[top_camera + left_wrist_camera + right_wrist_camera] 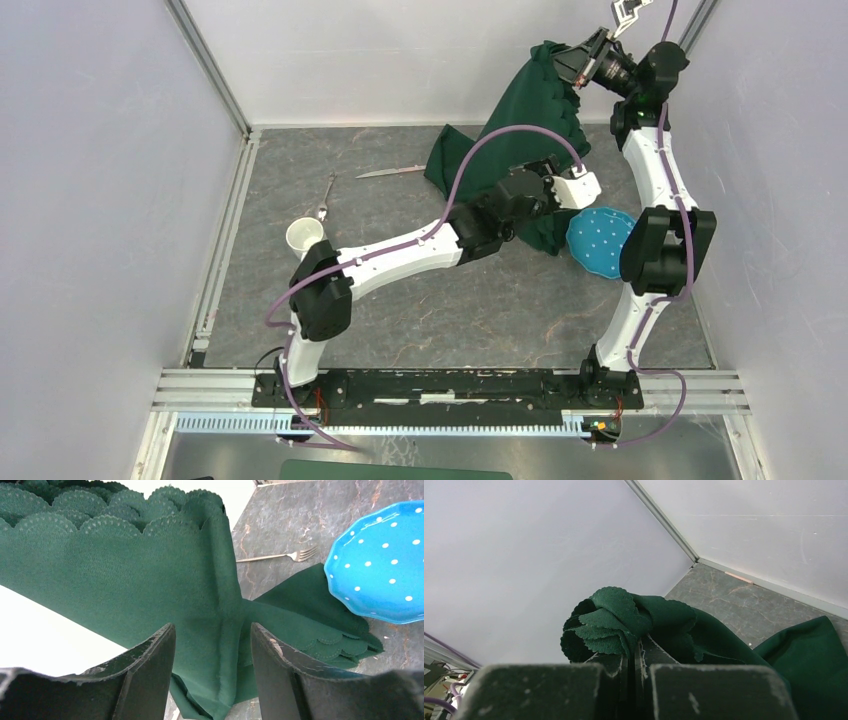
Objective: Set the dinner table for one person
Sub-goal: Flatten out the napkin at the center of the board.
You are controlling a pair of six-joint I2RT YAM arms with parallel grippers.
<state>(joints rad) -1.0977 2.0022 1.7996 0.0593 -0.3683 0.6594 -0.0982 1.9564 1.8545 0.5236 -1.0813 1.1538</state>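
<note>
Pinches a bunched edge of the dark green scallop-edged fabric cloth point(520, 110) tight in the right gripper point(634, 655), high above the far right corner. Drapes down onto the dark-grey stone-look dinner table point(400, 300), just beside the bright blue white-dotted plate point(600, 240). Faces the hanging fold with the left gripper point(212, 630), fingers wide apart, gripping nothing.

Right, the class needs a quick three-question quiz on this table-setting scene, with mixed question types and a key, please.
1. True or false: the right gripper is shut on the green cloth.
2. Which lies nearest the white cup? A spoon; B blue plate; C knife.
3. Fill in: the left gripper has its jaws ____ either side of a cloth fold.
Key: 1 true; 2 A; 3 open.
</note>
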